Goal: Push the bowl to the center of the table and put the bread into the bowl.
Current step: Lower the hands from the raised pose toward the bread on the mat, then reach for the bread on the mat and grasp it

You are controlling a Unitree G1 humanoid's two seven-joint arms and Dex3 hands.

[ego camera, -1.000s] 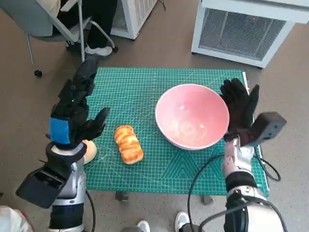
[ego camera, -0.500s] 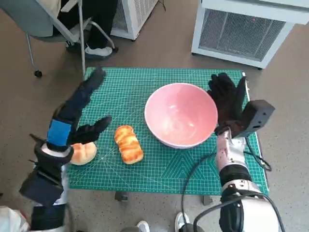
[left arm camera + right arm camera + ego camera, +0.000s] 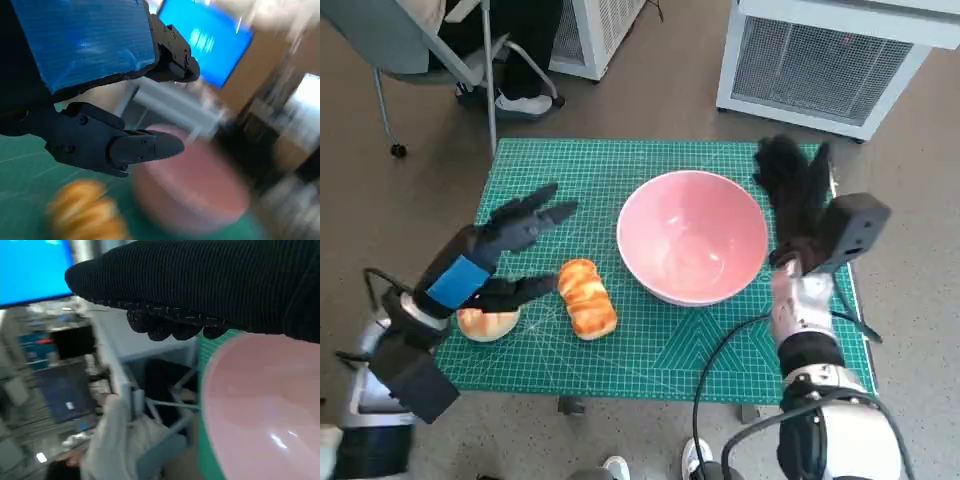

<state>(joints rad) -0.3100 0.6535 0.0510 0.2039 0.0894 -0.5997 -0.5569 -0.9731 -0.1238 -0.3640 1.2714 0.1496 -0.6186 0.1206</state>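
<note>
The pink bowl (image 3: 692, 236) sits near the middle of the green mat (image 3: 610, 170) on the worktop. The striped bread (image 3: 586, 297) lies on the mat just left of the bowl. A second round bun (image 3: 486, 322) lies near the mat's left edge. The left hand (image 3: 495, 255) hovers beside the bread, fingers spread, grasping nothing. The right hand (image 3: 792, 195) stands released, fingers extended, at the bowl's right rim.

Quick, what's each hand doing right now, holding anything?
Left hand: open, fingers spread above the mat, holding nothing.
Right hand: open, flat beside the pink bowl, gripping nothing.
</note>
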